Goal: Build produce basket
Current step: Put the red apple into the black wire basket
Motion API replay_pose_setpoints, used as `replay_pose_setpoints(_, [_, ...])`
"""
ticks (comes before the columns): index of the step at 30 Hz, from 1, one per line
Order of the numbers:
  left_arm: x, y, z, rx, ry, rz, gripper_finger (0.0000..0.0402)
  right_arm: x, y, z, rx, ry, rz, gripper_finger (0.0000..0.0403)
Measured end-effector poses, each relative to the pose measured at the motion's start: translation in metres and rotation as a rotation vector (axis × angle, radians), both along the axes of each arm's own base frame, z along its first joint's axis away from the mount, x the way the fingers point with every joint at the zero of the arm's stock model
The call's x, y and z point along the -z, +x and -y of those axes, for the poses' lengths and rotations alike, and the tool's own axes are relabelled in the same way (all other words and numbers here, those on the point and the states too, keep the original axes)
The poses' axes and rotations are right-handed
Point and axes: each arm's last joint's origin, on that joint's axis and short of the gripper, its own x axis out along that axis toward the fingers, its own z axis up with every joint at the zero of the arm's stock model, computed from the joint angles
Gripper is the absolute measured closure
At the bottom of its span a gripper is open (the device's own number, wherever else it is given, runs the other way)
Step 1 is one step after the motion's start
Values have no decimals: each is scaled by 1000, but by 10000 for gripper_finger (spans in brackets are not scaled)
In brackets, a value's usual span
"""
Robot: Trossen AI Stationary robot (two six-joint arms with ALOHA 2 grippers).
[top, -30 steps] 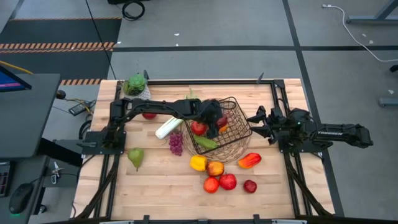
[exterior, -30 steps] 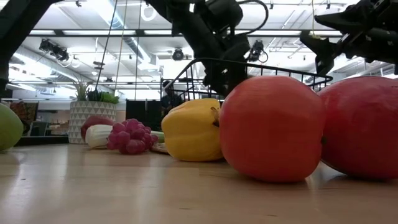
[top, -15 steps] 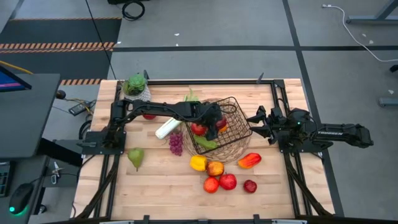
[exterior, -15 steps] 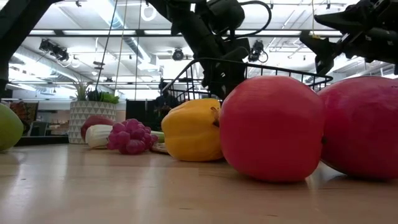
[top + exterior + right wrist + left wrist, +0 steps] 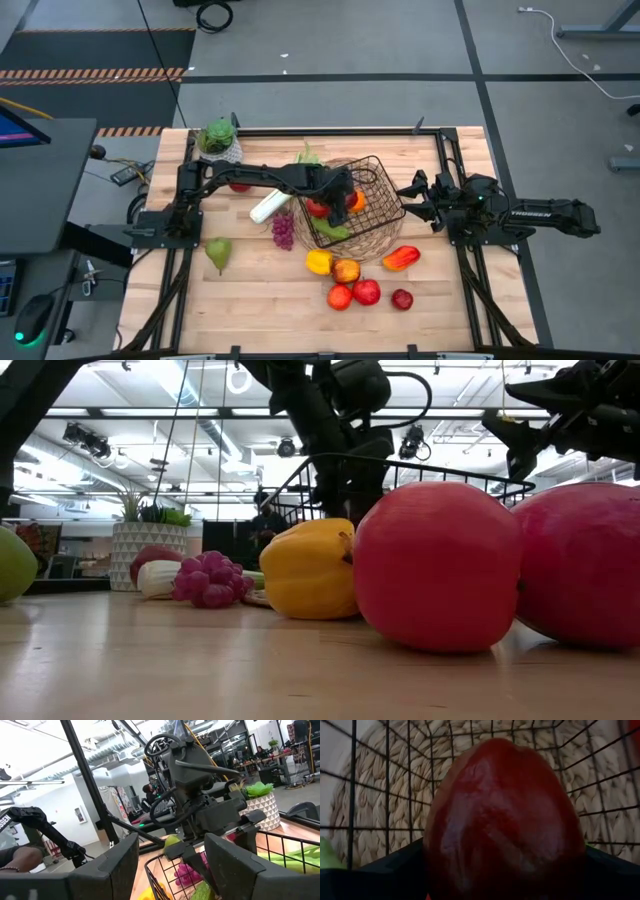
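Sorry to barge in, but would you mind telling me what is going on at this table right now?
The robot is filling a wire basket with produce. The left gripper is inside the basket, holding a red apple just above its woven base. A green vegetable and an orange already lie in there. The right gripper waits beside the basket, jaws apart and empty. Still out on the table are a green pear, purple grapes, a yellow pepper and several red fruits.

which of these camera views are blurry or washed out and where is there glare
Left wrist view: the red apple fills the frame, dim and soft, the basket behind it sharper. Low view: near fruit looms blurred; ceiling lights glare. Right wrist view: bright, washed-out windows behind. High view: evenly lit.
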Motion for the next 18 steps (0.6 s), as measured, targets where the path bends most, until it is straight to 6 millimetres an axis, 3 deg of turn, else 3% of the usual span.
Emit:
replay_pose_setpoints(5, [0, 0, 2, 37, -57, 4, 42, 0, 0, 0, 0, 0, 0, 172])
replay_pose_setpoints(9, [2, -3, 3, 57, -82, -33, 9, 0, 0, 0, 0, 0, -1, 172])
replay_pose_setpoints(18, [-4, -8, 16, 145, -85, -60, 3, 0, 0, 0, 0, 0, 0, 172])
